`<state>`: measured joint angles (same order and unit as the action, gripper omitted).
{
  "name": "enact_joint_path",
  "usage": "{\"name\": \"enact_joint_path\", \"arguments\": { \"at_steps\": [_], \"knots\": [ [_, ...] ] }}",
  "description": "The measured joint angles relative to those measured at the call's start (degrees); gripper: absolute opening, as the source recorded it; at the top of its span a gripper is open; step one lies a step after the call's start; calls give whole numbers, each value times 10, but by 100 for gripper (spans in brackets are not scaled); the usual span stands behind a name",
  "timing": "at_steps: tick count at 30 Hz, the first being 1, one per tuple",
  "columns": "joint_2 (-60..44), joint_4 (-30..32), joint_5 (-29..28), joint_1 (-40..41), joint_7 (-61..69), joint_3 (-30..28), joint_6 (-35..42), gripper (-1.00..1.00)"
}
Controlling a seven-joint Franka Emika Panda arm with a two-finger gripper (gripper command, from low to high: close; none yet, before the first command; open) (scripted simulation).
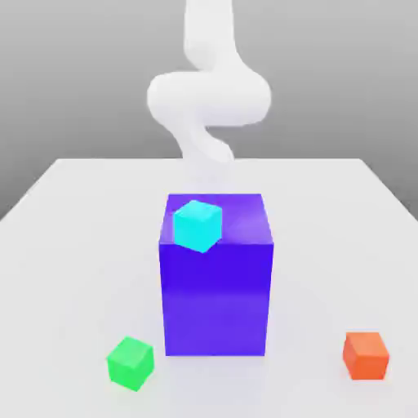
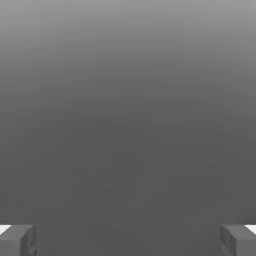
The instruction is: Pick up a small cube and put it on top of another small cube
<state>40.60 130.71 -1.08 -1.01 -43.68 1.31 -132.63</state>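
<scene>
The white table [image 1: 73, 245] carries a tall blue-violet block [image 1: 216, 302] mid-surface, which the arm [image 1: 208, 98] might clip when reaching for the green small cube [image 1: 131, 363] or the orange-red small cube [image 1: 366, 355] near the front corners. A brush there could tip the cyan small cube [image 1: 197, 225] off the block's top edge. The gripper [image 2: 128, 240] is spread wide and empty.

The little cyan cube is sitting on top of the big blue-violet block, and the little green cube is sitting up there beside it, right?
Not quite. The small cyan cube does sit on the big blue-violet block, but the small green cube lies on the white table, near the block's base, as the exterior view shows.
</scene>
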Motion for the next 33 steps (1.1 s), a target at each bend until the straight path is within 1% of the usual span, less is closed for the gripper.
{"name": "enact_joint_path", "arguments": {
  "at_steps": [19, 33],
  "knots": [
    [-398, -81, -85, -94, 164, 89, -66, 0],
    [-686, -139, -128, -160, 297, 146, -116, 0]
  ]
}}
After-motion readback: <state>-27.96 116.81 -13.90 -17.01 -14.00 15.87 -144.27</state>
